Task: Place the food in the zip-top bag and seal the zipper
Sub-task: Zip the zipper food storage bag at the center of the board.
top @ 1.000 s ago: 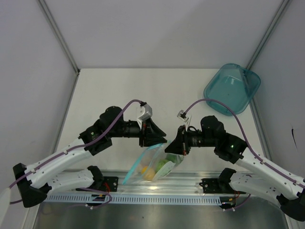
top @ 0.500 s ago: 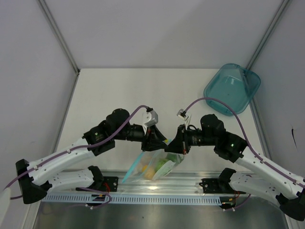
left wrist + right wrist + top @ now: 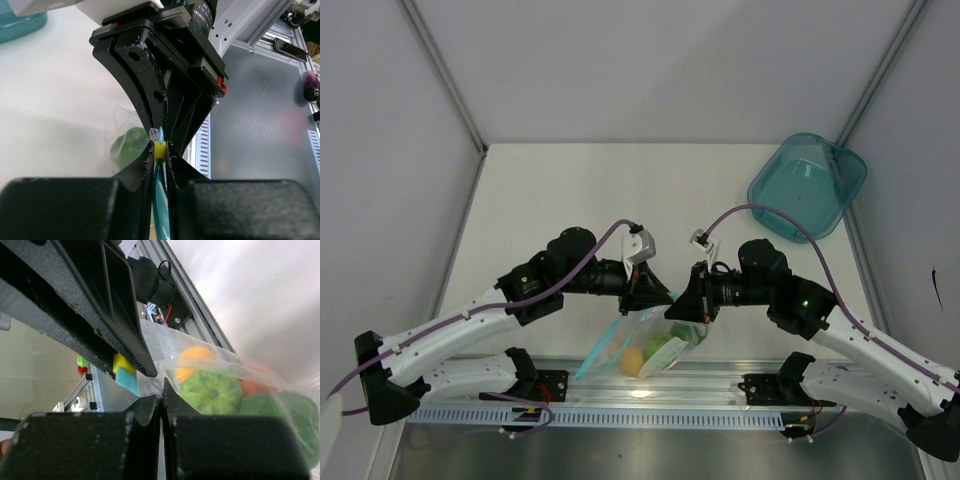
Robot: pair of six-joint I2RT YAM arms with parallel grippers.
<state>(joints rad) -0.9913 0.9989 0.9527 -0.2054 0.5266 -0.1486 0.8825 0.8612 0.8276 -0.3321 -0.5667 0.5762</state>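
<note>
We see a white-shelled left arm (image 3: 440, 332) and right arm (image 3: 880, 355), black joints and wrists, purple cables (image 3: 760, 211) looping over each — matte black fingers (image 3: 140, 75), round holes, small red tabs.

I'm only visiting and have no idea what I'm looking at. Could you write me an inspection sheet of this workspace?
Surface: white table.
Job's things: clear bag held between both claws at the near edge; food inside it, with orange, red and green pieces showing; teal zipper with a yellow slider.
Clutter: teal bowl at the far right corner.
Grippers: left claw closed on the zipper at the slider; right claw shut on the bag's film.
Cables: a purple cable arcs over each wrist.
Surroundings: grey walls; metal rail along the front.
</note>
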